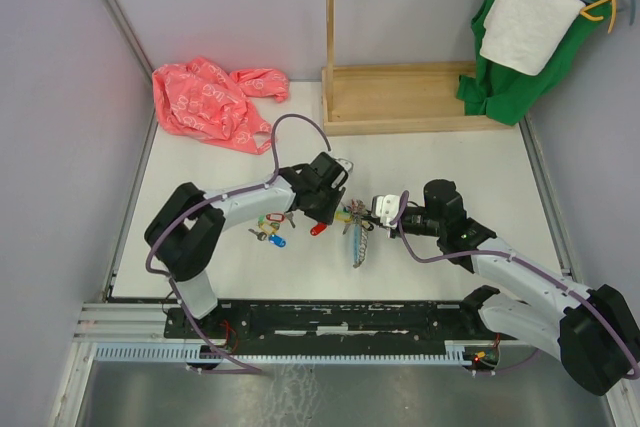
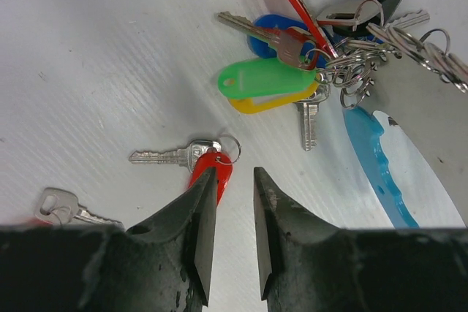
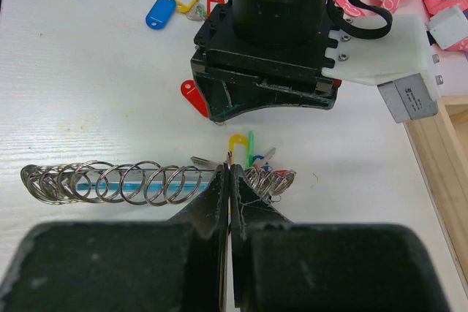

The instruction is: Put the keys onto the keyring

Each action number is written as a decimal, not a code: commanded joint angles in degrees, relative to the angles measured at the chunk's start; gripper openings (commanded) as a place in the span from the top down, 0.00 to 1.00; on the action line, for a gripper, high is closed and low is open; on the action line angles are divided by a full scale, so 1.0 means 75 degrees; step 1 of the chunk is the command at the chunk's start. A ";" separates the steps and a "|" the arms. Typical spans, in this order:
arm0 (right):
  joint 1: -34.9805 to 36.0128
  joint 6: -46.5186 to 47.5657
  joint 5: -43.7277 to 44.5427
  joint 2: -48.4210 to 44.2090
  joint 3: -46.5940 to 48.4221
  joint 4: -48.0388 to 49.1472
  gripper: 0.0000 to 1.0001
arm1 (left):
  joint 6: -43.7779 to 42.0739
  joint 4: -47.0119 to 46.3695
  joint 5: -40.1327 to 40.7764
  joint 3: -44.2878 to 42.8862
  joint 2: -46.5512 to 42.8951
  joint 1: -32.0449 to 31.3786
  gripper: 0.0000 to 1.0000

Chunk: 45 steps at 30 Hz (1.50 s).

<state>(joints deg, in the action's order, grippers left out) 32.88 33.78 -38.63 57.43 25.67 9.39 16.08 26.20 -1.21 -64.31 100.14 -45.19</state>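
Just over the red key (image 2: pixel 186 156), the left gripper (image 2: pixel 234 174) stands slightly apart, empty; more tagged keys lie leftward. The right gripper (image 3: pixel 229 171) clamps the keyring (image 3: pixel 139 184).

The left end effector (image 2: pixel 234 180) hides part of the red-tagged key (image 2: pixel 194 156).

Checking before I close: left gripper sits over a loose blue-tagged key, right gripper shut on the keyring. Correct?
No: the key under the left gripper has a red tag, not blue, as the left wrist view shows. The right gripper is shut on the keyring.
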 commanded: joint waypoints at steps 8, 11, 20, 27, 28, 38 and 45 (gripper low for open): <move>-0.0010 -0.0004 0.0182 -0.0208 0.0007 0.0402 0.99 | -0.0083 -0.0050 0.0970 -0.0491 0.0344 -0.0403 0.65; -0.0003 -0.0011 0.0205 -0.0203 0.0011 0.0401 0.99 | -0.0104 -0.0078 0.0964 -0.0503 0.0476 -0.0437 0.65; -0.0012 -0.0013 0.0206 -0.0206 0.0014 0.0403 0.99 | 0.0038 -0.0173 0.1456 -0.0261 0.0635 -0.0444 0.69; -0.0007 -0.0021 0.0206 -0.0236 0.0009 0.0427 0.99 | 0.0288 -0.0227 0.1850 -0.0007 0.0362 -0.0351 0.86; -0.0007 -0.0016 0.0206 -0.0249 0.0011 0.0430 0.99 | 0.0328 -0.0189 0.1868 0.0005 0.0289 -0.0350 0.88; -0.0007 -0.0060 0.0171 -0.0326 -0.0001 0.0437 0.99 | 0.1102 0.0765 0.1305 0.0077 -0.0552 -0.0143 0.97; -0.0011 -0.0063 0.0170 -0.0323 -0.0007 0.0439 0.99 | 0.1495 0.1735 0.0746 -0.0085 -0.0735 0.0068 0.97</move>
<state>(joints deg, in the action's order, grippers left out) 32.88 33.71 -37.21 56.38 25.34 9.34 23.09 34.46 8.29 -63.35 97.06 -45.93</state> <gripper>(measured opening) 0.015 0.034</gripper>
